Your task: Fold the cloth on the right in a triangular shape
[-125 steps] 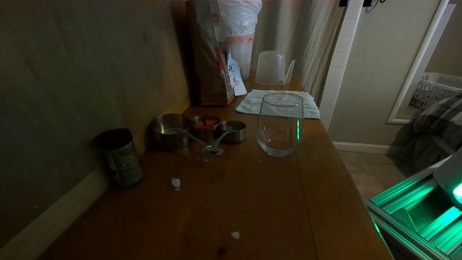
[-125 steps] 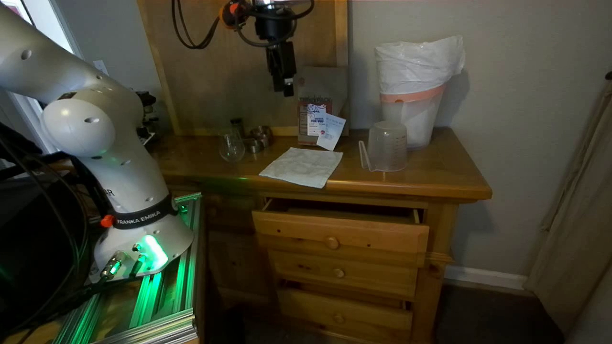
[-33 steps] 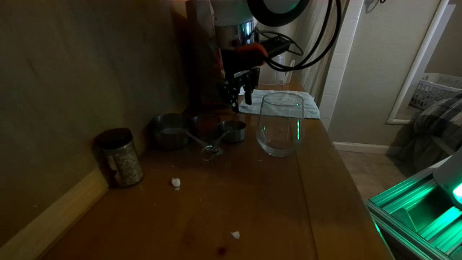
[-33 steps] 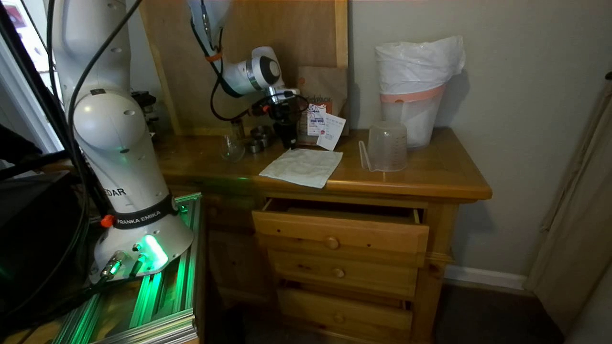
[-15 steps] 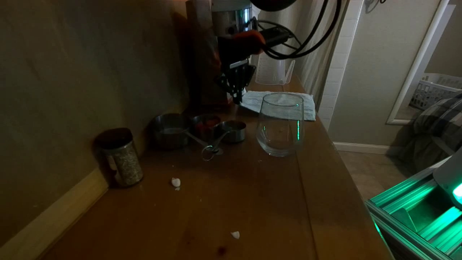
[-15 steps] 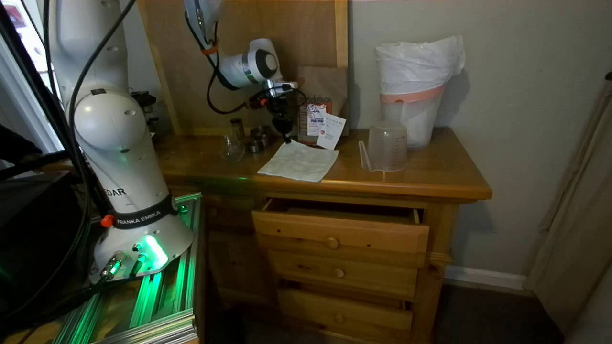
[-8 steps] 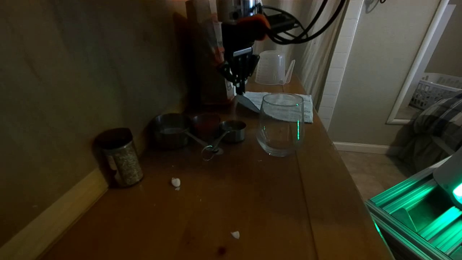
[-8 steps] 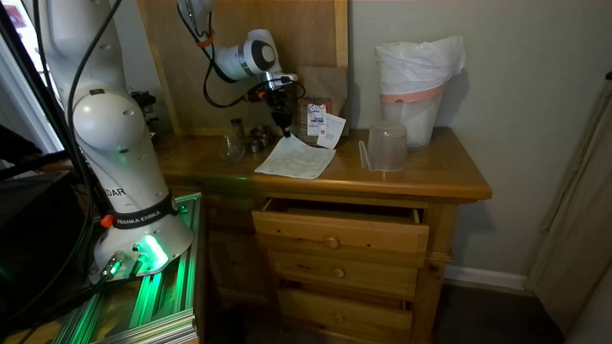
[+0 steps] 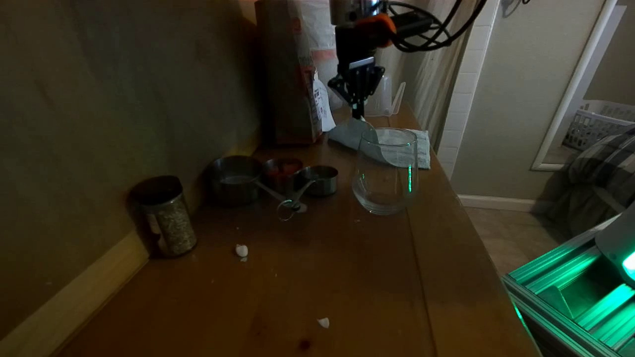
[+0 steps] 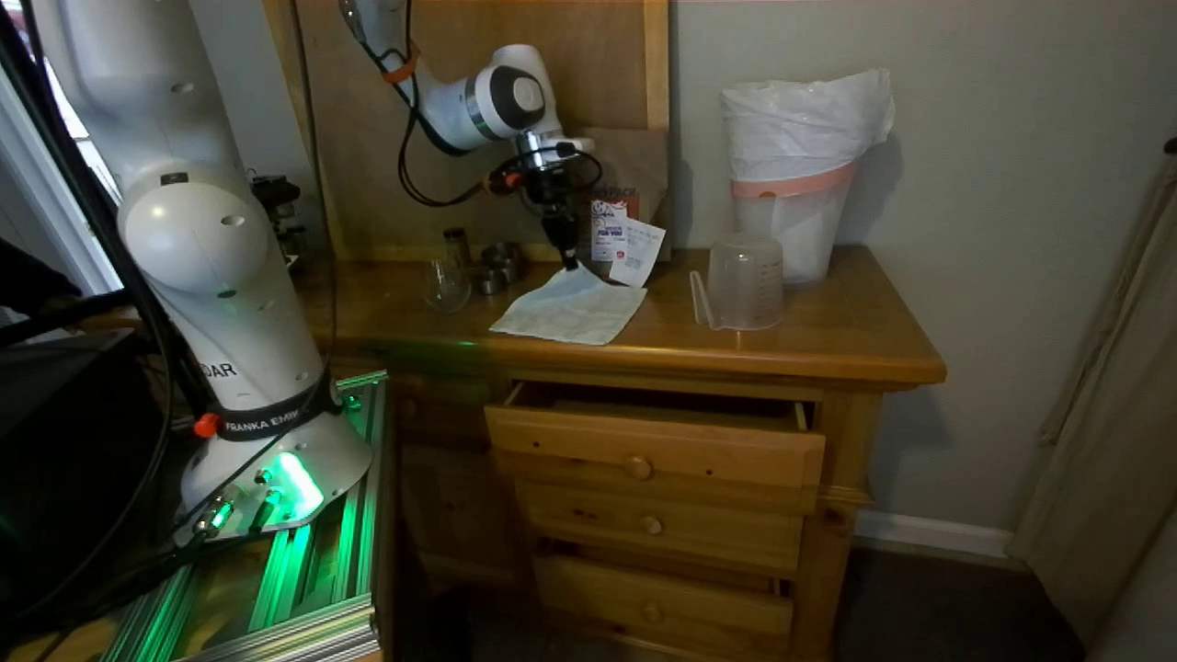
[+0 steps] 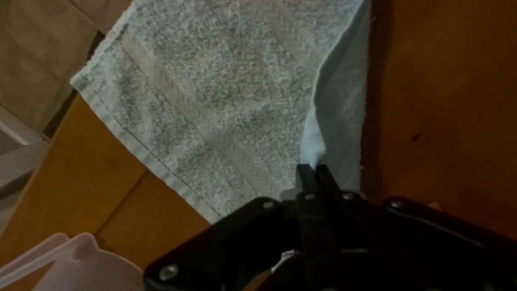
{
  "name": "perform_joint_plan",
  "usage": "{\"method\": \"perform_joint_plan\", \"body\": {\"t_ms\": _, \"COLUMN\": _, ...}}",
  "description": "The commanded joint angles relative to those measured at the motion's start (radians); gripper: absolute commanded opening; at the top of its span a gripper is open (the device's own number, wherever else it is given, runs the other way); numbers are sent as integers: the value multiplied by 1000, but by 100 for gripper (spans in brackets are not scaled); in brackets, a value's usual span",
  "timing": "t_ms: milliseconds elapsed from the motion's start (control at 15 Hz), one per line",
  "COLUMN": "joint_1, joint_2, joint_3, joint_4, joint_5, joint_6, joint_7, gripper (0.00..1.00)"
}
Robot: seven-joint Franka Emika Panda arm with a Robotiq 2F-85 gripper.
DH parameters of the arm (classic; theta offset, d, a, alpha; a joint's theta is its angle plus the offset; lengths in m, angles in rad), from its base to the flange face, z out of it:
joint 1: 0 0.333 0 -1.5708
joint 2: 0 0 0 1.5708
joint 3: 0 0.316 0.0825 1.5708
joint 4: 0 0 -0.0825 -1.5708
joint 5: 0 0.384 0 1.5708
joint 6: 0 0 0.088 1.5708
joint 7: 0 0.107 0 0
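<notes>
Cloth (image 11: 210, 101) x1, clamped in the hand (image 11: 314, 166)

One pale cloth on the surface (image 9: 278, 297), most of it lying down. Hand pinches a raised edge; underside shows beside the pinch in the wrist view. In an exterior view, cloth sits between one clear glass (image 10: 448, 291) and one measuring jug (image 10: 749, 285), apart from both. Also: three metal measuring cups (image 9: 321, 183), clustered; one dark-lidded jar (image 9: 171, 218); at least two white scraps (image 9: 323, 323); one brown paper bag (image 10: 634, 154), two paper slips (image 10: 637, 253) in front of it; one bin (image 10: 793, 225) with one white liner (image 10: 800, 124); three drawers (image 10: 588, 437), top one pulled out; one white basket (image 9: 588, 126), well off the surface.
</notes>
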Motion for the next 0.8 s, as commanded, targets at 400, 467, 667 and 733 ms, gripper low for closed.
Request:
{"method": "perform_joint_plan", "body": {"t_ms": 400, "joint_1": -100, "joint_2": -167, "joint_3": -4, "joint_4": -160, "joint_5": 26, "joint_6": -56, "joint_7": 19, "gripper": 3}}
{"method": "perform_joint_plan", "body": {"t_ms": 467, "joint_1": -108, "joint_2": -176, "joint_3": -5, "joint_4": -172, "joint_5": 30, "joint_6": -55, "joint_7": 19, "gripper": 3}}
{"method": "perform_joint_plan", "body": {"t_ms": 667, "joint_1": -134, "joint_2": -199, "joint_3": -6, "joint_4": -213, "joint_5": 10, "joint_6": -35, "joint_7": 32, "gripper": 3}}
{"method": "perform_joint_plan", "body": {"t_ms": 733, "joint_1": -141, "joint_2": -203, "joint_3": -5, "joint_4": -219, "joint_5": 3, "joint_6": -33, "joint_7": 35, "gripper": 3}}
